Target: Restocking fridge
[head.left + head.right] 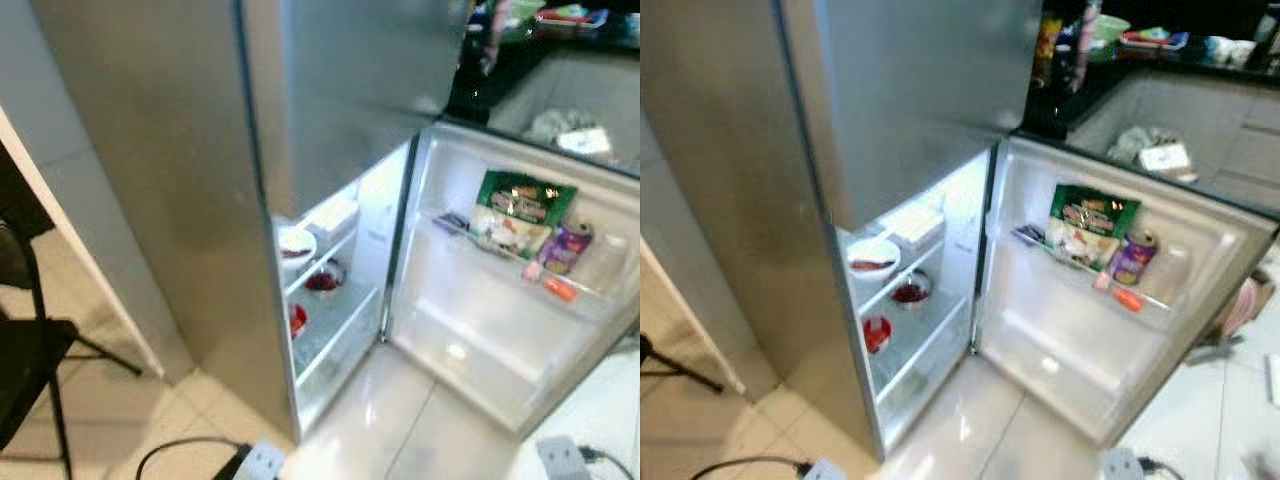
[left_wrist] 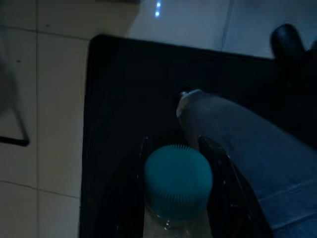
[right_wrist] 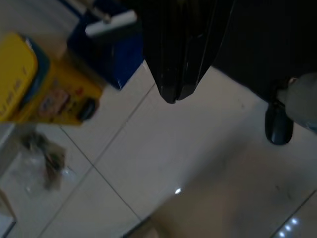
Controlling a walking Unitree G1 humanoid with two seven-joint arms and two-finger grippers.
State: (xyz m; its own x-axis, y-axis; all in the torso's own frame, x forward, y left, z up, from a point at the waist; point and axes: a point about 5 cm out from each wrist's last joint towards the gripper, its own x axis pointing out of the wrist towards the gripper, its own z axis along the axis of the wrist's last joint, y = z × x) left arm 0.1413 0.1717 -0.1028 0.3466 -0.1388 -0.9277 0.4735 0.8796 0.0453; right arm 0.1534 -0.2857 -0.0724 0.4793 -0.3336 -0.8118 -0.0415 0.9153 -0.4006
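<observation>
The fridge stands ahead with its lower door swung open to the right. Its lit shelves hold a white bowl, a white box and red-filled bowls. On the door shelf are a green packet, a purple can and a small orange item. In the left wrist view my left gripper is shut on a clear bottle with a teal cap, over a black mat. My right gripper hangs shut and holds nothing above pale floor tiles.
A black chair stands at the left. Parts of my arms with cables show above the floor. A person's jeans leg and a black caster wheel are near my left gripper. A yellow container and a blue box sit below my right gripper.
</observation>
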